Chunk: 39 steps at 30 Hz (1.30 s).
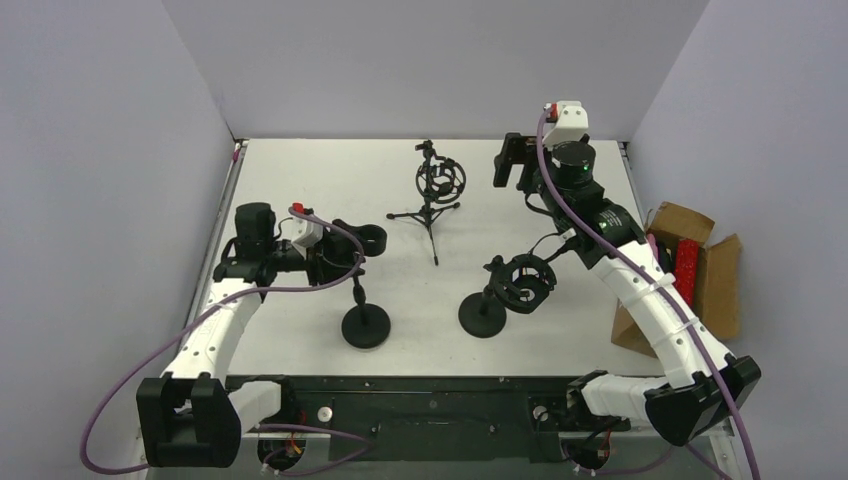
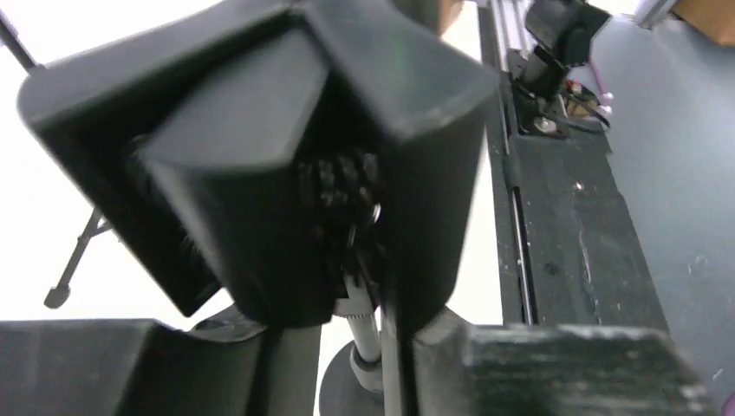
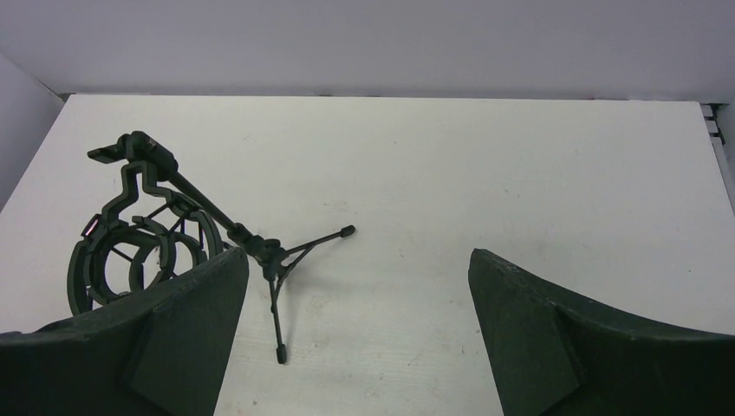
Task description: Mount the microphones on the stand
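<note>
I am reading the right pincer [image 1: 508, 160] as spread and empty, hovering right of the black tripod stand [image 1: 436, 190]. The red stick microphone [image 1: 686, 268] is lying far right of that stand, in the brown cardboard box [image 1: 722, 280], long axis near-to-far, so the right arm is nearer. For the left pincer [image 1: 333, 258], I cannot tell.

Tripod stand [image 1: 437, 195] common to overhead and right wrist views.

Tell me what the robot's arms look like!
The left arm and right arm have chunky white shells with black joints between. A purple cable runs along each. Near each wrist sits a small white box with a red spot, and the right arm shows a tiny green light. The right gripper has wide, black, wedge-shaped fingers.
</note>
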### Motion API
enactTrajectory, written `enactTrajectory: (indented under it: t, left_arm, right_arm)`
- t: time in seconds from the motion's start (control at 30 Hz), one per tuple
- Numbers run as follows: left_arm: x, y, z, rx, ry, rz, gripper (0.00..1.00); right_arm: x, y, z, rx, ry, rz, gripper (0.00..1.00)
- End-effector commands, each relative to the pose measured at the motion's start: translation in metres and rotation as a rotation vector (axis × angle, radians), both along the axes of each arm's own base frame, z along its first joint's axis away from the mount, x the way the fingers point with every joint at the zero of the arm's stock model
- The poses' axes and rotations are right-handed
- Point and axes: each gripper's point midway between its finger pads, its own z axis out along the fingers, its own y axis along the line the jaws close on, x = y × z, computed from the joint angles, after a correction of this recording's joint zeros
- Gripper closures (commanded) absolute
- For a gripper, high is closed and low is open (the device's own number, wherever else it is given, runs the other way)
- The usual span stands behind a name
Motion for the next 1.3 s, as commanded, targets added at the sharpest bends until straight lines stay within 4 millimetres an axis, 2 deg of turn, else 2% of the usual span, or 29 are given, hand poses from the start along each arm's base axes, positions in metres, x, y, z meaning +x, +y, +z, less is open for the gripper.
enactTrajectory:
  t: [0.0, 0.03, 0.13, 0.17, 0.2, 0.23, 0.27, 0.3, 0.33, 0.37, 0.4, 0.43, 0.47, 0.5, 0.53, 0.57, 0.6, 0.63, 0.67, 0.8, 0.9, 0.93, 1.03, 1.27]
  left_arm:
    - [-0.002, -0.01, 0.022, -0.056, -0.055, -0.088, 0.92]
    - [-0.002, -0.011, 0.022, -0.058, -0.057, -0.09, 0.99]
    - [0.002, -0.011, 0.022, -0.054, -0.07, -0.082, 1.0]
    - [0.007, -0.01, 0.024, -0.049, -0.086, -0.068, 1.0]
    - [0.011, -0.01, 0.025, -0.045, -0.096, -0.055, 1.0]
    - [0.02, -0.009, 0.031, -0.04, -0.135, -0.028, 1.0]
    - [0.03, -0.007, 0.038, -0.04, -0.195, -0.007, 1.0]
    - [0.039, -0.005, 0.04, -0.037, -0.193, 0.031, 1.0]
    - [0.049, -0.004, 0.046, -0.037, -0.234, 0.053, 1.0]
    - [0.061, -0.001, 0.048, -0.027, -0.232, 0.108, 1.0]
    - [0.074, 0.001, 0.053, -0.023, -0.241, 0.132, 1.0]
    - [0.085, 0.004, 0.054, -0.016, -0.24, 0.168, 1.0]
    - [0.102, 0.007, 0.058, -0.01, -0.239, 0.195, 1.0]
    - [0.116, 0.011, 0.06, 0.001, -0.25, 0.241, 1.0]
    - [0.136, 0.015, 0.064, 0.009, -0.264, 0.276, 1.0]
    - [0.148, 0.022, 0.067, 0.014, -0.27, 0.305, 1.0]
    - [0.171, 0.032, 0.07, 0.023, -0.263, 0.345, 1.0]
    - [0.183, 0.037, 0.071, 0.026, -0.246, 0.363, 1.0]
    - [0.204, 0.044, 0.075, 0.032, -0.227, 0.382, 1.0]
    - [0.248, 0.053, 0.077, 0.063, -0.226, 0.388, 1.0]
    - [0.265, 0.052, 0.07, 0.063, -0.221, 0.384, 1.0]
    - [0.267, 0.051, 0.068, 0.063, -0.223, 0.381, 1.0]
    - [0.272, 0.05, 0.053, 0.054, -0.216, 0.388, 1.0]
    - [0.282, 0.053, 0.044, -0.012, -0.221, 0.424, 1.0]
  right_arm:
    - [0.006, 0.006, 0.025, 0.041, -0.053, 0.016, 0.07]
    - [0.006, 0.009, 0.027, 0.042, -0.056, 0.029, 0.07]
    - [0.011, 0.023, 0.023, 0.029, -0.039, 0.067, 0.08]
    - [0.011, 0.027, 0.027, 0.026, -0.043, 0.082, 0.08]
    - [0.015, 0.034, 0.022, 0.013, -0.029, 0.096, 0.08]
    - [0.015, 0.037, 0.027, 0.013, -0.033, 0.106, 0.08]
    - [0.018, 0.043, 0.022, 0.002, -0.017, 0.119, 0.07]
    - [0.019, 0.047, 0.029, 0.006, -0.027, 0.128, 0.07]
    - [0.022, 0.053, 0.025, -0.002, -0.016, 0.141, 0.07]
    - [0.023, 0.056, 0.033, 0.005, -0.03, 0.148, 0.07]
    - [0.027, 0.062, 0.028, -0.006, -0.012, 0.159, 0.06]
    - [0.028, 0.066, 0.04, 0.002, -0.031, 0.167, 0.06]
    - [0.032, 0.073, 0.032, -0.015, -0.008, 0.178, 0.06]
    - [0.033, 0.076, 0.041, -0.012, -0.022, 0.184, 0.06]
    - [0.036, 0.083, 0.034, -0.025, -0.006, 0.198, 0.06]
    - [0.036, 0.086, 0.04, -0.021, -0.017, 0.203, 0.06]
    - [0.038, 0.093, 0.04, -0.022, -0.016, 0.218, 0.06]
    - [0.039, 0.097, 0.04, -0.027, -0.015, 0.226, 0.06]
    - [0.041, 0.103, 0.04, -0.037, -0.013, 0.236, 0.06]
    - [0.049, 0.122, 0.029, -0.072, 0.035, 0.276, 0.06]
    - [0.053, 0.134, 0.015, -0.097, 0.071, 0.306, 0.06]
    - [0.053, 0.137, 0.018, -0.095, 0.067, 0.315, 0.07]
    - [0.056, 0.147, 0.006, -0.11, 0.095, 0.338, 0.09]
    - [0.069, 0.156, -0.008, -0.157, 0.129, 0.352, 0.2]
